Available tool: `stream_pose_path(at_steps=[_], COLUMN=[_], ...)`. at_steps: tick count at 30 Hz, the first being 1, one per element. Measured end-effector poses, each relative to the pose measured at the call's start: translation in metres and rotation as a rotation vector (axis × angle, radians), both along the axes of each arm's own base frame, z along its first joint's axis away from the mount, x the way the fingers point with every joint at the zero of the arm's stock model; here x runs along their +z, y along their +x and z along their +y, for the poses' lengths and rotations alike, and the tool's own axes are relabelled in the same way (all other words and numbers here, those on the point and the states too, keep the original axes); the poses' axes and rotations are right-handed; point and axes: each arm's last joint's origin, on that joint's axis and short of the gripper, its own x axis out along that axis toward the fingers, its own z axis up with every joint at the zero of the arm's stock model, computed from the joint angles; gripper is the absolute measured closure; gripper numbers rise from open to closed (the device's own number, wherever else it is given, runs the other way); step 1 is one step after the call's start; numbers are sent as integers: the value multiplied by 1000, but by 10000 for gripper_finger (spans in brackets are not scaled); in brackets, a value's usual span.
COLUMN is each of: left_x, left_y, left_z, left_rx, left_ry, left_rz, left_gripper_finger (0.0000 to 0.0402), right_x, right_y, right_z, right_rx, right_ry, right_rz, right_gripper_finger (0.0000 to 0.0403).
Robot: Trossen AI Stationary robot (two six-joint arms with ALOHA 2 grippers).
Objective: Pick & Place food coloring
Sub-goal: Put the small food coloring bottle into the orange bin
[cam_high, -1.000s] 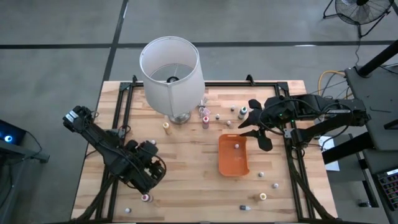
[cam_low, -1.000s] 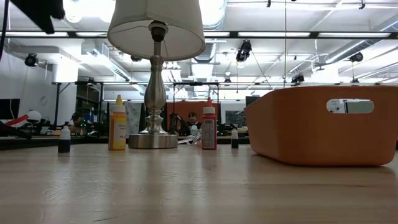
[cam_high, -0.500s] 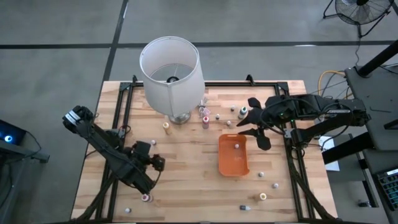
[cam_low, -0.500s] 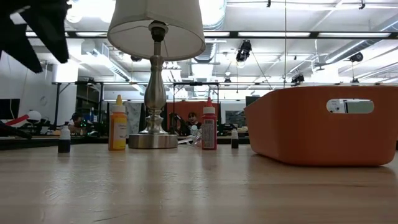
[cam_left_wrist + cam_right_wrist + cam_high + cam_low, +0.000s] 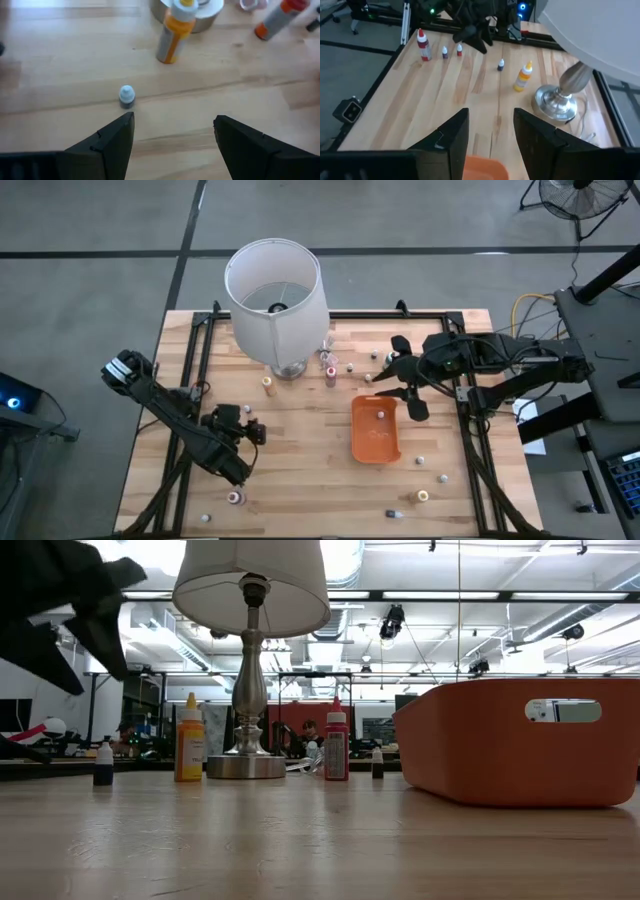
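Tall white-shaded metal lamp at the table's far edge, orange oblong plastic tray right of centre — tiny capped food-colouring bottles scattered between and around them.

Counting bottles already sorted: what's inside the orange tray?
In the high view the orange tray holds one small bottle near its far end. The low view shows only its wall, hiding the inside.

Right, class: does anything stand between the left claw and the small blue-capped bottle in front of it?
Nothing visible does. The left claw stands open, with only the wood of the table between it and the small blue-capped bottle. The yellow bottle stands farther off, beyond it.
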Motion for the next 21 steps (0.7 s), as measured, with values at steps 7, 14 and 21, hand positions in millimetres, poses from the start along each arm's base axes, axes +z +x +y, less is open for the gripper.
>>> stream_pose_path(at_steps=[7,14,21], left_x=[-23,-45,-61], left_y=[-6,-12,-18], left_z=[7,14,20], left_rx=[-43,-24,-14], left_ry=[40,19,6], left_rz=[34,25,14], left_gripper_finger=[157,157,157], right_x=[-10,-20,-22], right_y=[14,26,30], right_z=[1,3,3], right_rx=[15,25,26], right_ry=[-27,-43,-45], right_rz=[38,79,81], right_gripper_finger=[263,258,256])
